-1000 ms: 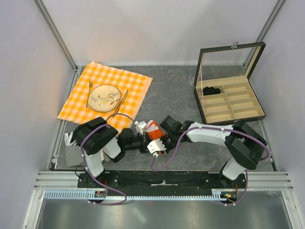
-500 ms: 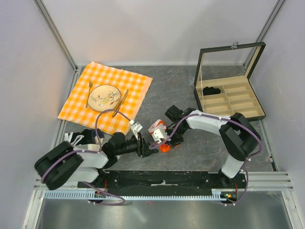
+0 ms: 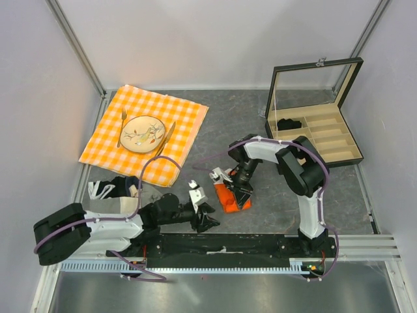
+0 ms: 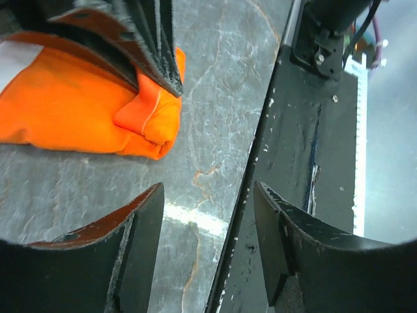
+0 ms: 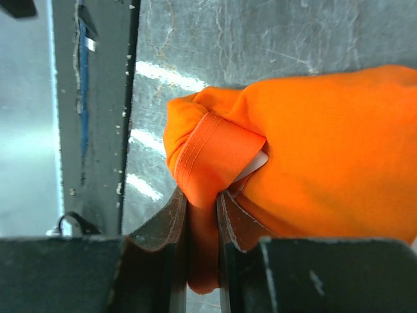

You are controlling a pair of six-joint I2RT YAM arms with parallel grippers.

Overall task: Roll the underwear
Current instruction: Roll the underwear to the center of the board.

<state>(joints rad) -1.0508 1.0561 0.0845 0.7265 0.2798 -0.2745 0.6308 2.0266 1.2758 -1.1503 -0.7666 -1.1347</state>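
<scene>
Underwear (image 3: pixel 232 199) lies on the table (image 3: pixel 260 114), lower middle of the top view, folded into a long flat strip with the rolling only just begun, with right jaws pinching its end fold and left jaws apart, empty, just beside it.

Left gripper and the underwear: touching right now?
Apart. The left wrist view shows the left gripper open, with a strip of table between its fingers and the underwear. The right gripper pinches it.
</scene>
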